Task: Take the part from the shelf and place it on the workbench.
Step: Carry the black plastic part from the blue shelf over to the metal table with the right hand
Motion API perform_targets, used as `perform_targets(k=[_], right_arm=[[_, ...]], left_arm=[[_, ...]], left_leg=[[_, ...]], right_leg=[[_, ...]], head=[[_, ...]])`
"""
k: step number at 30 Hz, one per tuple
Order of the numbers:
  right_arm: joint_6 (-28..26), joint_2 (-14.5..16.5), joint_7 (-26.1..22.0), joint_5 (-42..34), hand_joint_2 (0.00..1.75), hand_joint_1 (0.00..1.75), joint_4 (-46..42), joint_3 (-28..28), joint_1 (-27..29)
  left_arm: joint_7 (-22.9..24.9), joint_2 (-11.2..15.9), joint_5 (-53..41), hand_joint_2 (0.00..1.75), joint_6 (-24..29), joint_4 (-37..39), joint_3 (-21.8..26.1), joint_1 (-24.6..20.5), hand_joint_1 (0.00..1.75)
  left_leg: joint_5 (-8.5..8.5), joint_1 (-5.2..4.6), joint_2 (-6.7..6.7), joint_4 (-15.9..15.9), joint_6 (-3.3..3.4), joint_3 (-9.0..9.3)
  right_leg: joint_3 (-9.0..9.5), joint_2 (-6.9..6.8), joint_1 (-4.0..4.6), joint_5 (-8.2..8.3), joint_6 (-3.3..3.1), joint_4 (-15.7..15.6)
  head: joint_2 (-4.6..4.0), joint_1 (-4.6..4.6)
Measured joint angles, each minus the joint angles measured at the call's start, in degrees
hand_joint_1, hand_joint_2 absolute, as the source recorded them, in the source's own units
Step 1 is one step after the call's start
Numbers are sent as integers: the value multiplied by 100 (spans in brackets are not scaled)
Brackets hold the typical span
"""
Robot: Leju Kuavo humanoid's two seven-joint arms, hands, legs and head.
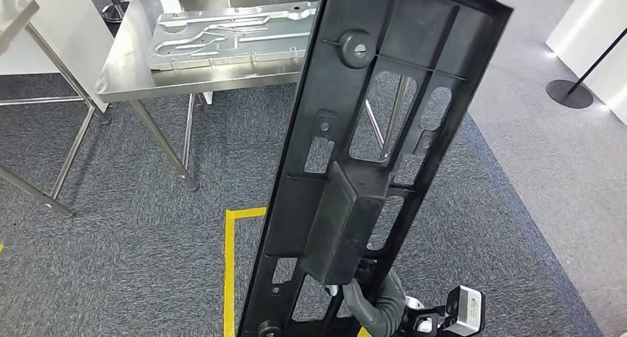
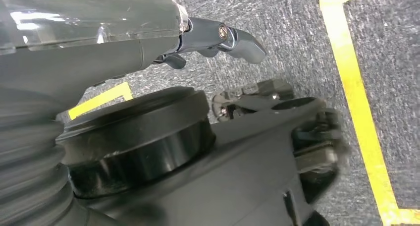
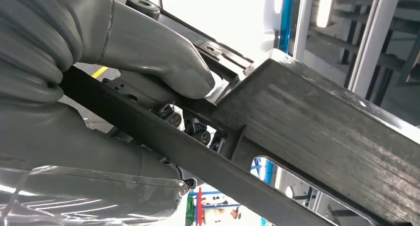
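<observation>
The part is a long black plastic frame with cut-outs and a boxy block at its middle. It stands steeply tilted in front of me, its top end leaning away to the right. My right hand grips it near the lower end; in the right wrist view the thumb presses on the frame beside the block and dark fingers curl under a rib. My left hand hangs over the carpet and holds nothing, one metal finger stretched out.
The steel workbench stands ahead at the upper left with a stamped metal panel lying on it. Another steel table is further left. Yellow floor tape marks the grey carpet. A black stanchion base stands at right.
</observation>
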Motion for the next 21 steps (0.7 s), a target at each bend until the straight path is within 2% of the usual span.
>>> perform_targets(k=[2, 3, 4, 7, 8, 10, 12, 13, 14, 15, 16, 18, 19, 21], right_arm=[[-1, 0, 17, -2, 175, 175, -3, 2, -13], [0, 1, 27, -3, 175, 175, -5, 3, -20], [1, 1, 38, -4, 175, 175, -5, 5, -26], [2, 1, 56, -6, 175, 175, -10, 10, -37], [3, 1, 63, -7, 175, 175, -16, 10, -44], [0, 1, 92, 3, 175, 175, -28, 11, -63], [-35, -1, 144, 66, 175, 175, -32, 11, -73], [-77, -2, 172, 136, 175, 175, -32, 10, -72], [-127, -5, 195, 219, 175, 175, -32, 10, -72], [-184, -9, 211, 314, 175, 175, -38, 8, -75], [-240, -14, 227, 405, 175, 175, -50, 4, -83], [-340, -25, 261, 559, 175, 175, -94, -11, -120], [-391, -33, 278, 634, 175, 175, -122, -27, -137], [-495, -61, 295, 792, 175, 175, -179, -80, -155]], left_arm=[[-12, 0, 0, 175, -17, -1, 0, -12, 0], [-17, 0, 0, 175, -24, -1, -1, -19, 0], [-21, 0, 0, 175, -27, 0, -1, -23, 0], [-26, -6, 1, 175, -33, 0, 0, -24, 0], [-27, -13, 2, 175, -37, -1, 0, -30, 0], [-31, -26, 3, 175, -52, -1, 0, -45, 0], [-32, -28, 4, 175, -65, 0, 0, -48, 0], [-34, -28, 6, 175, -68, 0, 0, -44, 0], [-38, -28, 7, 175, -69, 0, 0, -40, 0], [-43, -30, 7, 175, -72, 0, 0, -39, 0], [-48, -32, 7, 175, -77, -1, 0, -39, 0], [-55, -38, 5, 175, -92, -2, 0, -42, 0], [-59, -40, 5, 175, -103, -1, 0, -43, 0], [-65, -42, 6, 175, -124, 0, 0, -47, 0]], left_leg=[[389, -11, -11, -824, 56, 383], [496, -22, -17, -1127, 86, 520], [536, -35, -22, -1297, 115, 591], [560, -40, -23, -1365, 200, 598], [582, -27, -19, -1388, 234, 606], [616, -7, -7, -1421, 282, 614], [621, -8, 1, -1420, 294, 600], [621, -9, 5, -1419, 294, 596], [620, -8, 6, -1417, 292, 596], [616, -7, 4, -1414, 287, 602], [610, -5, 2, -1410, 277, 612], [587, -23, -1, -1392, 231, 621], [577, -33, 0, -1385, 200, 618], [570, -42, 6, -1387, 129, 613]], right_leg=[[24, 14, 21, -14, 21, 9], [26, 21, 32, -18, 43, 15], [22, 24, 38, -19, 69, 20], [11, 26, 24, -24, 167, 33], [-20, 23, 18, -86, 199, 111], [-238, 16, -4, -388, 253, 600], [-603, 12, -24, -739, 296, 1364], [-726, 11, -36, -799, 311, 1612], [-744, 9, -46, -743, 320, 1644], [-641, 4, -56, -583, 320, 1434], [-442, -6, -64, -364, 315, 1038], [-67, -25, -53, -85, 277, 275], [18, -28, -41, -43, 248, 82], [22, -18, -17, -46, 178, 19]], head=[[0, 1], [0, 1], [0, 1], [0, 1], [0, 1], [0, 1], [0, 1], [0, 1], [0, 1], [0, 1], [0, 1], [0, 1], [0, 1], [0, 1]])
